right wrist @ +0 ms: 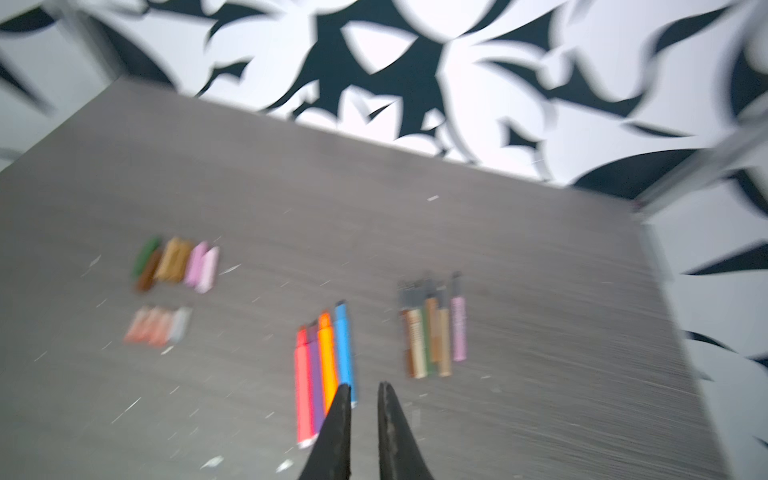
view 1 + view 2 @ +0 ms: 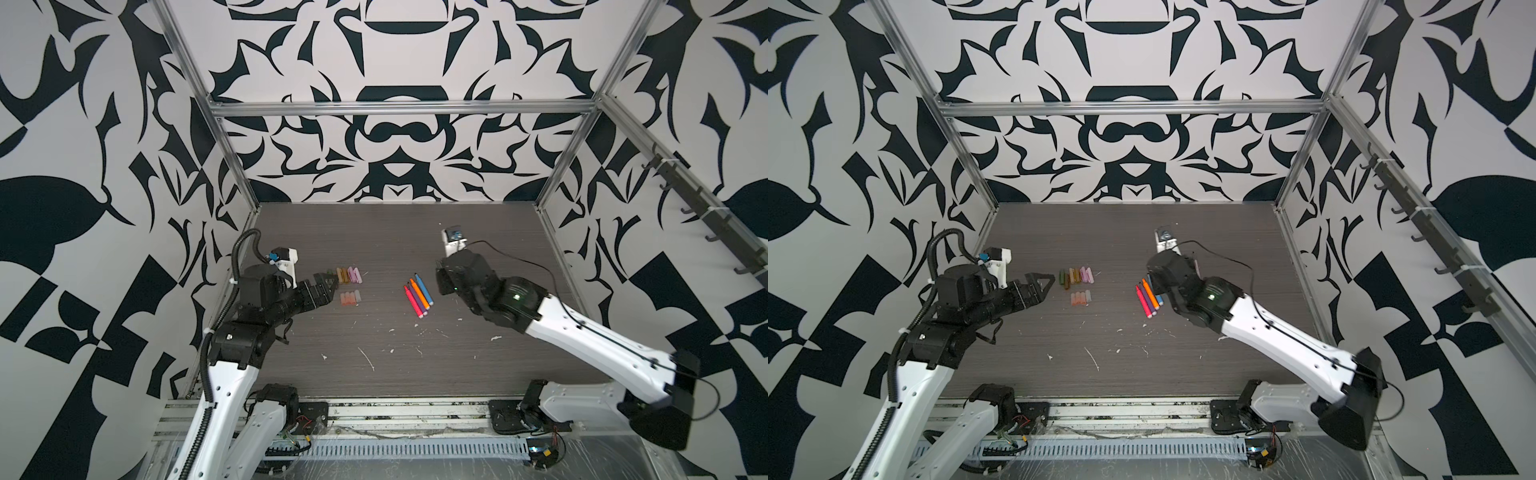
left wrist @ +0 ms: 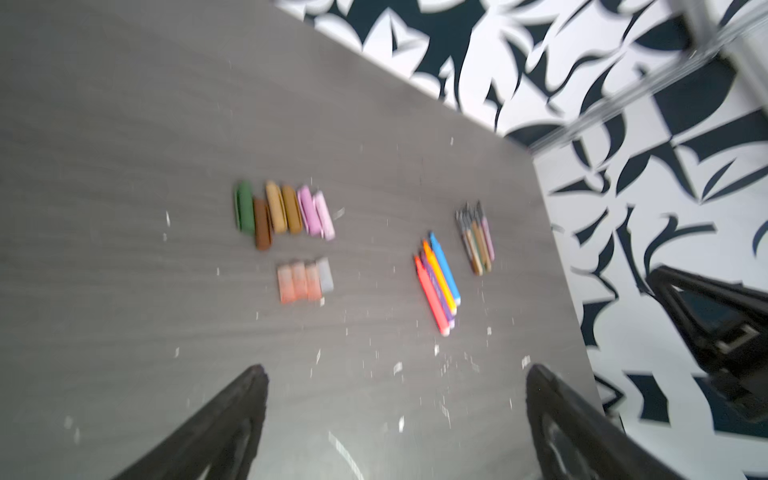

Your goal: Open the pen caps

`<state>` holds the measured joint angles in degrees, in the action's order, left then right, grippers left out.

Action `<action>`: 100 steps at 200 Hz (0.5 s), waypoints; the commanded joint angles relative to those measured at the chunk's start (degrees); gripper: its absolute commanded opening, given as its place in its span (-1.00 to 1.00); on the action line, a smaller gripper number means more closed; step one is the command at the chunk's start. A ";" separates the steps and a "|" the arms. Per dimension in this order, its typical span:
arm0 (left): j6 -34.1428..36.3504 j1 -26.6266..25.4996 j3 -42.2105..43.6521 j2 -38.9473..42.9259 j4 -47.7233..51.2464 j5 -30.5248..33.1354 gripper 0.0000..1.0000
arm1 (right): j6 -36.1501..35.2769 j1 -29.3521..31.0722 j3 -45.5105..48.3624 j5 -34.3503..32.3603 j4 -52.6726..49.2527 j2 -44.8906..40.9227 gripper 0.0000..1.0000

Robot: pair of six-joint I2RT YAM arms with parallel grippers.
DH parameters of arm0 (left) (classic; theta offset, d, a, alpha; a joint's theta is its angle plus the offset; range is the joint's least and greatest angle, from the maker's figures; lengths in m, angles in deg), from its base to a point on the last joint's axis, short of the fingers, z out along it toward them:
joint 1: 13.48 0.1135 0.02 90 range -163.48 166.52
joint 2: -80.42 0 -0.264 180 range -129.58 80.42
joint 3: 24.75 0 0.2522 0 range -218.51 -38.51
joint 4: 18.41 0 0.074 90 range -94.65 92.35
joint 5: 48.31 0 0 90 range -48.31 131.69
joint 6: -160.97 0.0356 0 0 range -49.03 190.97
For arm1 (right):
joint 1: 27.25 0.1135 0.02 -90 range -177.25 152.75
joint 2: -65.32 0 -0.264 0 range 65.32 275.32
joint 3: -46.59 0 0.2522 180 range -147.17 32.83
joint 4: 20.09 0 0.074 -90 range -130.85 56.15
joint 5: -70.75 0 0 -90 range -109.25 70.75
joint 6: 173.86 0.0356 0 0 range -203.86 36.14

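Note:
A row of muted pen caps [image 2: 349, 274] in olive, brown, tan, pink and lilac lies left of the table's middle, also in the wrist views [image 3: 282, 212] [image 1: 178, 264]. Just in front of it sits a row of pale pinkish-orange caps [image 2: 350, 298] [image 3: 305, 282]. Uncapped bright pens [image 2: 417, 295] [image 1: 324, 365] lie side by side right of centre. The thin muted pens [image 1: 432, 336] [image 3: 476, 241] lie beyond them, hidden under the right arm in both top views. My left gripper [image 3: 397, 374] [image 2: 332, 284] hovers wide open and empty beside the caps. My right gripper [image 1: 365, 388] hangs above the bright pens' ends, its jaws a narrow slit apart, holding nothing.
White flecks and scratches [image 2: 368, 357] dot the dark wood table [image 2: 374, 232] in front of the pens. Patterned walls and metal frame posts [image 2: 552, 195] close in the table on three sides. Both arm bases sit along the front rail [image 2: 399, 415].

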<state>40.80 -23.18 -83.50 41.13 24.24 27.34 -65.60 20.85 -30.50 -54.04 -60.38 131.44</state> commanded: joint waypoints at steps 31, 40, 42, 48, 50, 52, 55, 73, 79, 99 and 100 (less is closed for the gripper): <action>-3.82 0.20 19.71 0.28 -44.37 17.84 0.97 | -13.41 -10.98 21.57 -16.91 25.86 -9.43 -0.48; -2.23 0.20 21.12 -1.61 -46.84 20.78 0.97 | -16.19 -12.37 24.94 -18.16 31.02 -9.70 -0.34; -1.94 0.20 21.29 -2.14 -47.06 21.32 0.98 | -16.47 -12.56 25.52 -18.46 31.98 -9.64 -0.31; -0.95 0.20 21.20 -3.68 -47.06 23.00 0.98 | -17.24 -13.67 26.96 -18.82 34.17 -9.36 -0.27; -0.50 0.20 21.18 -4.19 -46.96 23.46 0.98 | -17.46 -14.04 27.37 -18.91 34.72 -9.18 -0.27; -0.02 0.20 21.02 -4.67 -46.81 24.14 0.99 | -17.71 -14.36 27.69 -18.89 35.23 -9.00 -0.26; 0.75 0.20 20.85 -5.46 -46.65 25.01 0.99 | -17.85 -14.85 28.11 -18.89 35.70 -8.61 -0.25; 5.34 0.20 20.89 -9.27 -48.11 29.07 0.99 | -18.86 -17.35 30.10 -19.12 38.83 -5.92 -0.17; 6.86 0.20 21.52 -10.10 -49.85 30.13 1.00 | -19.59 -17.95 30.84 -19.17 40.48 -4.99 -0.05; 13.85 0.20 25.02 -10.77 -56.32 31.55 0.99 | -24.43 -19.22 33.80 -19.16 48.11 -1.88 0.95; 14.28 0.15 25.16 -10.75 -56.62 31.61 0.99 | -24.64 -19.24 33.93 -19.17 48.44 -1.70 0.96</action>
<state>45.56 -23.18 -61.49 30.53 -20.81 52.96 -83.17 2.75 0.89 -70.39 -26.39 127.36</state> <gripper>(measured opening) 0.998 0.690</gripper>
